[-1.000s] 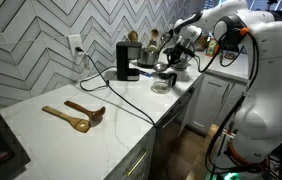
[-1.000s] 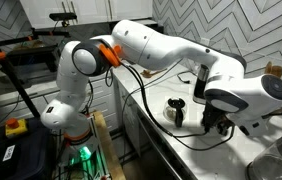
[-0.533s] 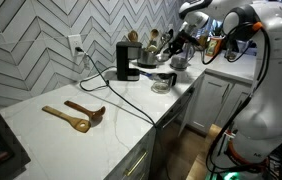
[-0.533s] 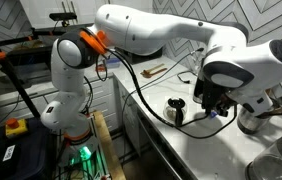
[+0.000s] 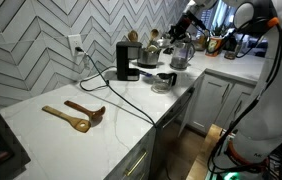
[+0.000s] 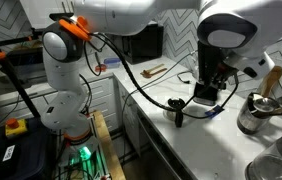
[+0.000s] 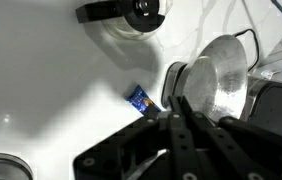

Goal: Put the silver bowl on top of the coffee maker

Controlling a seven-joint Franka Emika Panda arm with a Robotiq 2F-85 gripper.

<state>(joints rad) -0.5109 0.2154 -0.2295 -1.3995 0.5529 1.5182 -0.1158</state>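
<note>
Only the wrist view shows us the hand (image 7: 181, 102) pinching the silver bowl (image 7: 223, 85). We count one coffee maker (image 5: 127, 60), several wooden spoons (image 5: 67, 117).

Uneven room light is leaving shadows and a bright patch on the white counter (image 7: 41, 100) in the wrist view; the bowl (image 7: 221, 85) is throwing soft glare, and the close gripper (image 7: 179, 105) is appearing dark and blurred.
</note>
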